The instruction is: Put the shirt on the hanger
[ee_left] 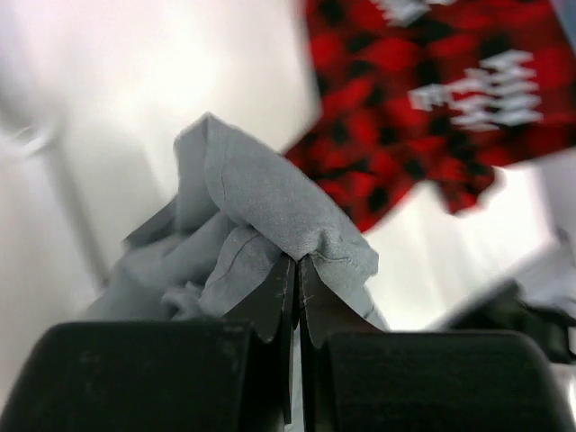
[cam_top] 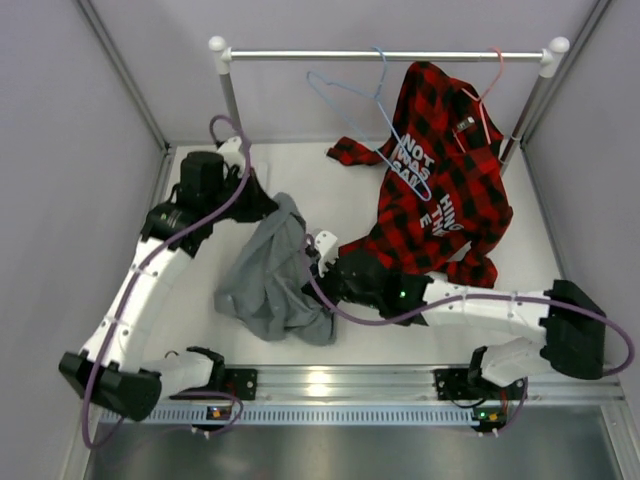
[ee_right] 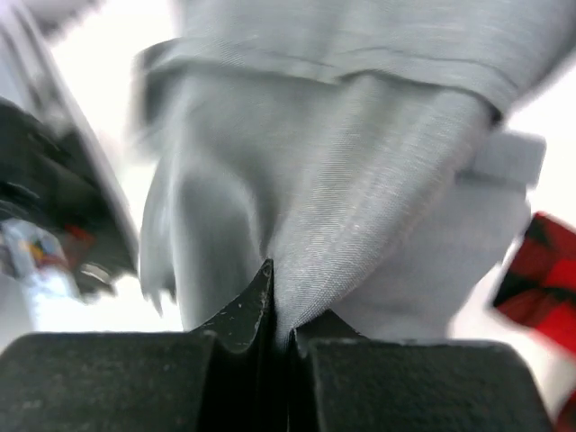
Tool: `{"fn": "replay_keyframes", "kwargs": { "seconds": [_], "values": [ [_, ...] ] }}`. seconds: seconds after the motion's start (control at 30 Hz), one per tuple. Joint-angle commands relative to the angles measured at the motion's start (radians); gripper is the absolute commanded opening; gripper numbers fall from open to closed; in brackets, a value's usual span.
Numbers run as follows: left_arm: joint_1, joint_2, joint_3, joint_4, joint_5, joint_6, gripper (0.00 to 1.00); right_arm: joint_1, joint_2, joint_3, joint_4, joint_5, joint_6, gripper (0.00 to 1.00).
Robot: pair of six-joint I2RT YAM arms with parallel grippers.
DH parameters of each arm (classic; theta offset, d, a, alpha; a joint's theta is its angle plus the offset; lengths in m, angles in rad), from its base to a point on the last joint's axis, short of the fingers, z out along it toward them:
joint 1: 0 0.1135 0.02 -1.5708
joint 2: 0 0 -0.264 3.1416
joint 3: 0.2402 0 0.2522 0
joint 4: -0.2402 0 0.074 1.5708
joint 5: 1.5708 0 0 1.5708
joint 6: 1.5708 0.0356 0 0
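The grey shirt point(cam_top: 270, 275) hangs bunched between both grippers at the table's middle left. My left gripper point(cam_top: 268, 203) is shut on its upper edge; the left wrist view shows a fold of the shirt point(ee_left: 270, 207) pinched between the fingers point(ee_left: 270, 301). My right gripper point(cam_top: 322, 262) is shut on the shirt's right side; the right wrist view shows the cloth point(ee_right: 360, 207) clamped in the jaws. The light-blue hanger point(cam_top: 372, 110) hangs by its hook from the rail point(cam_top: 390, 56) at the back, empty, in front of the plaid shirt.
A red-and-black plaid shirt point(cam_top: 440, 170) with white lettering hangs on a pink hanger point(cam_top: 488, 95) from the rail's right end and drapes onto the table. White rail posts point(cam_top: 228, 90) stand at the back. Grey walls close in both sides.
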Motion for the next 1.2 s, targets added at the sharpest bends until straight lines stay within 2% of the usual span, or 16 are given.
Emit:
{"fn": "replay_keyframes", "kwargs": {
  "seconds": [0.0, 0.07, 0.13, 0.17, 0.23, 0.27, 0.3, 0.33, 0.37, 0.47, 0.57, 0.6, 0.63, 0.83, 1.07, 1.17],
  "values": [
    [0.000, 0.160, 0.224, 0.154, 0.385, 0.061, 0.00, 0.119, -0.139, -0.036, 0.020, 0.413, 0.314, 0.00],
    [-0.042, 0.233, 0.297, 0.182, 0.557, 0.063, 0.00, 0.189, -0.190, -0.061, 0.012, 0.514, 0.411, 0.05],
    [-0.098, 0.310, 0.354, 0.182, 0.554, 0.089, 0.00, 0.197, -0.224, -0.064, -0.082, 0.547, 0.452, 0.17],
    [-0.131, 0.321, 0.350, 0.182, 0.514, 0.089, 0.00, 0.196, -0.229, -0.056, -0.136, 0.576, 0.461, 0.33],
    [-0.139, 0.324, 0.311, 0.182, 0.457, 0.063, 0.05, 0.194, -0.241, -0.050, -0.231, 0.603, 0.489, 0.46],
    [-0.141, 0.317, 0.255, 0.182, 0.358, 0.050, 0.21, 0.194, -0.253, -0.056, -0.300, 0.613, 0.503, 0.62],
    [-0.139, 0.306, 0.226, 0.188, 0.307, 0.035, 0.42, 0.196, -0.265, -0.067, -0.317, 0.602, 0.507, 0.70],
    [-0.139, 0.286, 0.198, 0.193, 0.265, 0.027, 0.86, 0.194, -0.300, -0.090, -0.331, 0.593, 0.515, 0.79],
    [-0.138, 0.277, 0.166, 0.193, 0.230, 0.026, 0.98, 0.196, -0.316, -0.096, -0.380, 0.590, 0.521, 0.88],
    [-0.138, 0.214, 0.133, 0.191, 0.086, 0.014, 0.98, 0.196, -0.388, -0.092, -0.463, 0.593, 0.505, 0.96],
    [-0.136, 0.093, 0.075, 0.191, -0.205, -0.098, 0.98, 0.196, -0.462, -0.067, -0.497, 0.573, 0.401, 0.97],
    [-0.136, 0.052, 0.045, 0.193, -0.390, -0.140, 0.98, 0.196, -0.477, -0.050, -0.480, 0.552, 0.349, 0.97],
    [-0.136, 0.006, 0.005, 0.191, -0.458, -0.179, 0.98, 0.194, -0.474, -0.035, -0.468, 0.530, 0.239, 0.97],
    [-0.138, -0.363, -0.330, 0.067, -0.787, -0.463, 0.95, 0.098, -0.208, 0.219, -0.436, 0.344, -0.060, 0.98],
    [-0.138, -0.618, -0.463, -0.094, -0.761, -0.473, 0.94, -0.146, 0.298, 0.659, -0.506, -0.075, -0.267, 0.93],
    [-0.138, -0.656, -0.467, -0.154, -0.752, -0.439, 0.94, -0.188, 0.561, 0.923, -0.633, -0.094, -0.331, 0.91]
  ]
}}
